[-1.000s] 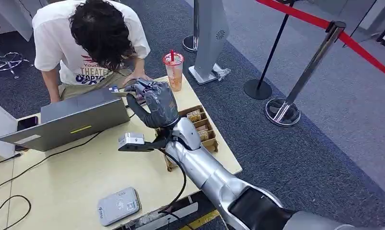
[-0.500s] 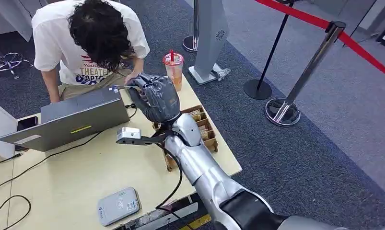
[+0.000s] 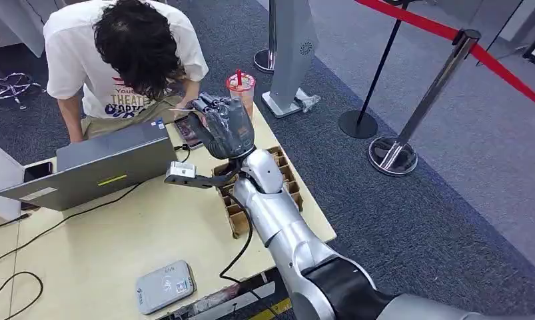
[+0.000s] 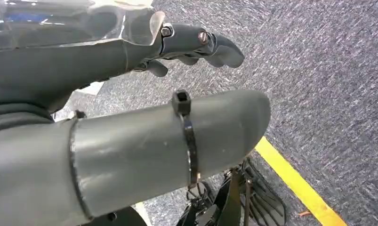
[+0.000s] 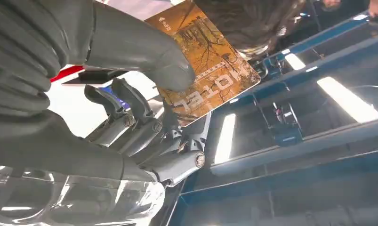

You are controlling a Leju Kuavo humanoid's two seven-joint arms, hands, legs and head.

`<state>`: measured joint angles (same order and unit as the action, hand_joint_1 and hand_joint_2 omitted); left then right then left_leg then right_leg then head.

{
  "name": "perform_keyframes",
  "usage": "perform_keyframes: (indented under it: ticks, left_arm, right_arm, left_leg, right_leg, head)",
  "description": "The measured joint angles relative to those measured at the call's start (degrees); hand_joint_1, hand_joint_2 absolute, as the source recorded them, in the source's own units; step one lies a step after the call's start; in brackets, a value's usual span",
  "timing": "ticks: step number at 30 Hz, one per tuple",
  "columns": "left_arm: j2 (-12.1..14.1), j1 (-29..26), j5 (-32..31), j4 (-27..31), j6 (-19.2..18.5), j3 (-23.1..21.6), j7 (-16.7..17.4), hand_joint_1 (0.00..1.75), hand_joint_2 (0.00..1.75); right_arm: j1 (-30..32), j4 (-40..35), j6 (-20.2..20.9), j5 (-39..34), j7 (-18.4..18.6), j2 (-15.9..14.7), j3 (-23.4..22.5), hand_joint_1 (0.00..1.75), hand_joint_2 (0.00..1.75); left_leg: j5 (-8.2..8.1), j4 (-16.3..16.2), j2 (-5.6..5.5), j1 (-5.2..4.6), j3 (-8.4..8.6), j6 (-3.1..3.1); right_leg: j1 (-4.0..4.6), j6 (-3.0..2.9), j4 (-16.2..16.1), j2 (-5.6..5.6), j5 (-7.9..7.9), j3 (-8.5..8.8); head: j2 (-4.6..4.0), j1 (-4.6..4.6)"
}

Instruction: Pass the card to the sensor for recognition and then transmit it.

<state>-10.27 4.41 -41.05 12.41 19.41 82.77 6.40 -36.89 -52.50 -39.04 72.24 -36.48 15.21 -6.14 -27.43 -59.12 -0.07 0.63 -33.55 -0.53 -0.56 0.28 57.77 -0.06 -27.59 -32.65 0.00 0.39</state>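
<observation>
Inspector: Card point(image 5: 203, 70)?
Clerk: Orange-brown, bare dark branches printed across it, white lettering.
Inspector: Right hand point(image 3: 224, 127)?
Clerk: Dark grey; silver arm.
Inspector: Table point(image 3: 104, 233)?
Clerk: Pale yellow. Laptop point(image 3: 94, 170) grey with a yellow strip. Cup point(image 3: 242, 100) orange, red straw. Carpet point(image 3: 411, 220) speckled blue-grey.

On the table point(image 3: 118, 247), a laptop point(image 3: 111, 163) lies left of the divided box point(image 3: 288, 183), a drink cup point(image 3: 241, 90) behind.

Hidden, cropped and too small to read

The right hand point(image 3: 223, 127) hides most of the card point(image 3: 182, 110) in the head view — only a thin edge shows; the thumb point(image 5: 144, 56) covers the middle of one edge up close, and the sensor point(image 3: 164, 286) label is unreadable.
</observation>
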Motion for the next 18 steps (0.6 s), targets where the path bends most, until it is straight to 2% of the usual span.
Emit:
perform_keyframes:
  ticks: [11, 18]
  left_arm:
    - [0.0, 0.1, -0.4, 0.0, 0.1, 0.0, -0.5, 0.0, 0.0]
    - [0.0, 0.2, -0.2, 0.0, 0.4, 0.0, -0.7, 0.0, 0.0]
  right_arm:
    - [-0.9, 1.1, 0.0, 2.8, 1.7, 0.0, -1.6, 1.75, 1.75]
    - [-2.8, 6.0, 0.0, -6.7, -1.0, 0.1, -2.3, 1.75, 1.75]
  left_leg:
    - [0.0, 0.0, 0.0, 0.0, 0.0, 0.0]
    - [0.0, 0.0, 0.0, 0.0, 0.0, 0.0]
  right_leg:
    - [0.0, 0.0, 0.0, 0.0, 0.0, 0.0]
    - [0.0, 0.0, 0.0, 0.01, 0.0, 0.0]
  head:
    - [0.0, 0.0]
    - [0.0, 0.0]
